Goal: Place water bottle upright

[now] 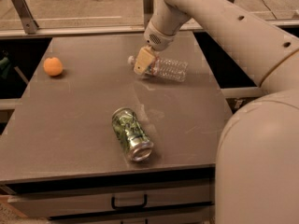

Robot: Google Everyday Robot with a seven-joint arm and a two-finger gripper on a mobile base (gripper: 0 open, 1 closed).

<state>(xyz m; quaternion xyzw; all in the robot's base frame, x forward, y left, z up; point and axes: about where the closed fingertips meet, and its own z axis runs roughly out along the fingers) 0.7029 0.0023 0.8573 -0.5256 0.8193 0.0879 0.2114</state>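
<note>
The water bottle (167,69) is clear and ribbed and lies on its side near the back edge of the grey table (84,106), just right of centre, with its white cap pointing left. My gripper (143,62) comes down from the arm at the top of the camera view and sits over the bottle's cap end, hiding its neck. A tan fingertip (142,62) shows in front of the bottle.
A green drink can (131,134) lies on its side near the table's front middle. An orange ball (53,66) sits at the far left. My pale arm fills the right side of the view. A drawer handle (128,202) shows below the front edge.
</note>
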